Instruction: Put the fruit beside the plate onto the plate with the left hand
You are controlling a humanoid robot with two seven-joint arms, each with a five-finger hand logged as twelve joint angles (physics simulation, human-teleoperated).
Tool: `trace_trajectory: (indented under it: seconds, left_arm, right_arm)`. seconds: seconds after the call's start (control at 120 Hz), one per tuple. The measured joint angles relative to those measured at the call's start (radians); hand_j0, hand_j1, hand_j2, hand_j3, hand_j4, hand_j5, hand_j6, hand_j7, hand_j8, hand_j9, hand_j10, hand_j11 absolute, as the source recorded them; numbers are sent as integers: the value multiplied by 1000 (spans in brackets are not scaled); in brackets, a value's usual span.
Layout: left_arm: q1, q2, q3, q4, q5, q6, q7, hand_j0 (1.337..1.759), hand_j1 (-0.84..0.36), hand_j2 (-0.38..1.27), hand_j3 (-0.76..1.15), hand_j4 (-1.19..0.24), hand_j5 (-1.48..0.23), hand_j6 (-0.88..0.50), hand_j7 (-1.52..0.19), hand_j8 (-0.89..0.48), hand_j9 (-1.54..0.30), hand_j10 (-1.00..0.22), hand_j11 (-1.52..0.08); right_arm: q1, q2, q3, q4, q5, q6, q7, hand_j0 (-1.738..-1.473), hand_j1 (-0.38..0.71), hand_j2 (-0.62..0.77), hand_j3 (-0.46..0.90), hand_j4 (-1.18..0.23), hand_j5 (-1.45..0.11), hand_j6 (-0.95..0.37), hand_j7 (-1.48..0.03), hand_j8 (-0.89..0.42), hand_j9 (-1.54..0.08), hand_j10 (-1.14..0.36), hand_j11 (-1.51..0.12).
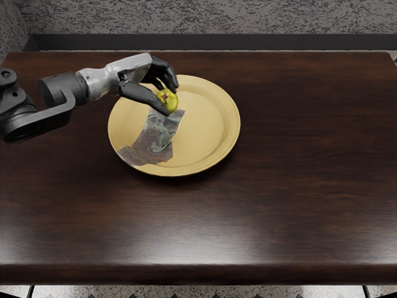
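Got a yellow plate [217, 118] sitting on the dark table [298, 186], with a greyish mottled patch [155, 139] on its left half. Small yellow-green fruit [167, 99] pinched in the left hand [152, 84], fingers curled round it, over the plate's upper-left part. Can't call a long axis, looks roundish; reddish spot facing the camera.

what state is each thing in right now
left hand: shut on the fruit, over the plate's left part
fruit: gripped in the fingers; contact with the plate cannot be told
plate: lying flat on the table
table: bearing the plate
right hand: not in view
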Motion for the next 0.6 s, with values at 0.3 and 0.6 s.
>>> trace_trajectory:
  seconds: [0.3, 0.6]
  left_arm:
    - [-7, -22, 11, 44, -111, 39, 28, 1658, -30, 239, 0, -344, -467, -330, -465, -256, -461, -335, -452]
    - [17, 44, 2, -51, -224, 33, 36, 1658, 259, 57, 0, -84, -112, -81, -112, -64, -111, -81, -108]
  right_arm:
    - [1, 0, 0, 2, 0, 0, 0, -1658, -310, -7, 0, -33, -43, -33, -43, -33, -43, -33, -43]
    - [1, 0, 0, 1, 0, 0, 0, -1658, -310, -7, 0, -33, -43, -33, -43, -33, -43, -33, -43]
